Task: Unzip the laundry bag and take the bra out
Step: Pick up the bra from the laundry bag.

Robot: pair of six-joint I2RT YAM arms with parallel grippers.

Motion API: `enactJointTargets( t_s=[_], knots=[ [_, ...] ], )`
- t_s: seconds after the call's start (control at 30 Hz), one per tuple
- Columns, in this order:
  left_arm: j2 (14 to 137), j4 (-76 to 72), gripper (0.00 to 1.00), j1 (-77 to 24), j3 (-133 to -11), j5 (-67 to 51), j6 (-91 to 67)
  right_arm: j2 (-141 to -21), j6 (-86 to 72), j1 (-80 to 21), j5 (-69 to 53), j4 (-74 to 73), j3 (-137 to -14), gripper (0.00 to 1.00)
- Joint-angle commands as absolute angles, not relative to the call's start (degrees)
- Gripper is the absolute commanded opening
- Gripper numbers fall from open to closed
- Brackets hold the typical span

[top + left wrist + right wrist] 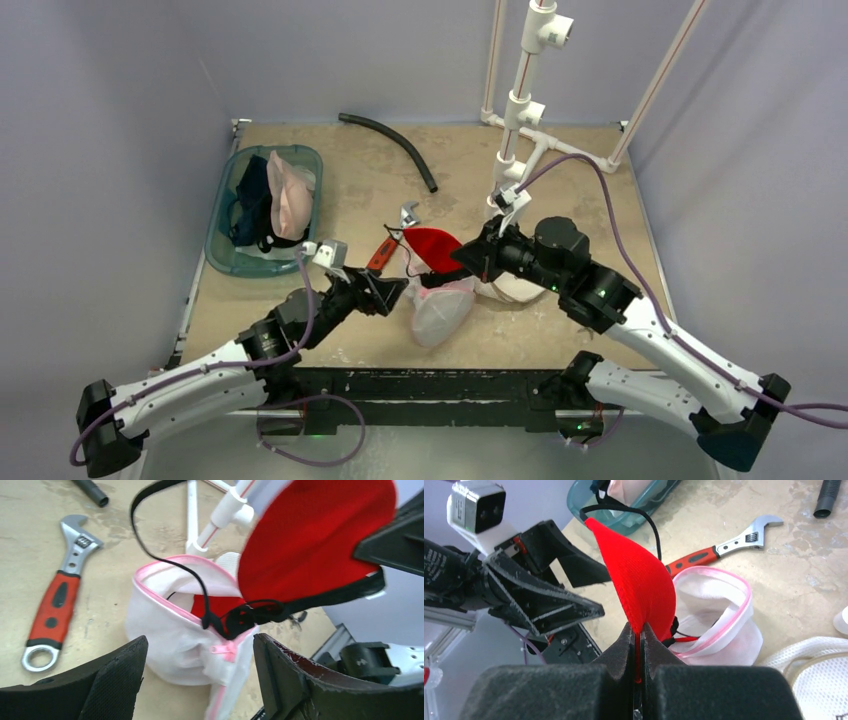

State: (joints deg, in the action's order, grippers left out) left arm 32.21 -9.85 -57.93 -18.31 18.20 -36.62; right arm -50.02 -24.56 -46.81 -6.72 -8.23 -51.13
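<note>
The red bra (pixel 432 247) is hanging just above the open mouth of the laundry bag (pixel 440 310), near the middle of the table, with one cup lifted clear and the other end trailing inside the bag. It is looking light, soft and floppy. The padded cup is holding some shape, while the black strap (pixel 165 555) is looping loosely and seems likely to snag on the pink-trimmed rim. The cup edge is offering the surest hold, being thicker than the strap.

The right gripper (pixel 638 627) is pinching exactly that edge, its jaws closed tight on the red fabric. The left gripper (pixel 200 645) is standing spread wide just near and left of the bag, holding nothing. The bag itself is thin, limp mesh, so it is probably going to rise with the bra unless something is pinning it down.

A red-handled wrench (pixel 392 240) is lying just left of the bag. A second white mesh pouch (pixel 819 670) is sitting beside it on the right, under the right arm. Farther off, a black hose (pixel 390 145), a white pipe frame (pixel 520 100) and a teal bin (pixel 225 250) of clothes are lying well apart.
</note>
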Motion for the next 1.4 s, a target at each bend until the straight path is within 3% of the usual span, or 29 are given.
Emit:
enactJointTargets(
  t_s=[0.0, 0.27, 0.53, 0.93, 1.17, 1.27, 1.37],
  knots=[
    [30.2, -5.1, 0.76, -58.1, -22.8, 24.1, -35.0, -48.5, -20.8, -46.6, -7.7, -12.9, -55.9, 0.0],
    [26.3, -9.2, 0.79, -58.2, -27.7, 12.8, -23.6, -47.6, -20.3, -46.6, -11.5, -14.4, -63.4, 0.0],
    [34.8, -22.6, 0.82, -58.2, -25.0, -8.3, -22.0, -46.3, -23.0, -46.5, -14.1, -11.5, -62.2, 0.0],
    [47.2, -33.0, 0.84, -58.2, -24.4, -12.8, -21.1, -45.2, -26.7, -46.6, -18.5, -6.9, -59.0, 0.0],
    [53.0, -39.7, 0.68, -58.2, -25.2, -14.2, -23.0, -44.9, -28.3, -46.5, -18.6, -4.3, -56.1, 0.0],
    [55.1, -42.2, 0.66, -58.2, -24.8, -14.3, -23.9, -44.7, -29.0, -46.5, -18.4, -3.3, -55.2, 0.0],
    [56.6, -44.2, 0.46, -58.2, -24.3, -14.3, -24.7, -44.4, -29.4, -46.5, -18.5, -2.2, -54.5, 0.0]
  ],
)
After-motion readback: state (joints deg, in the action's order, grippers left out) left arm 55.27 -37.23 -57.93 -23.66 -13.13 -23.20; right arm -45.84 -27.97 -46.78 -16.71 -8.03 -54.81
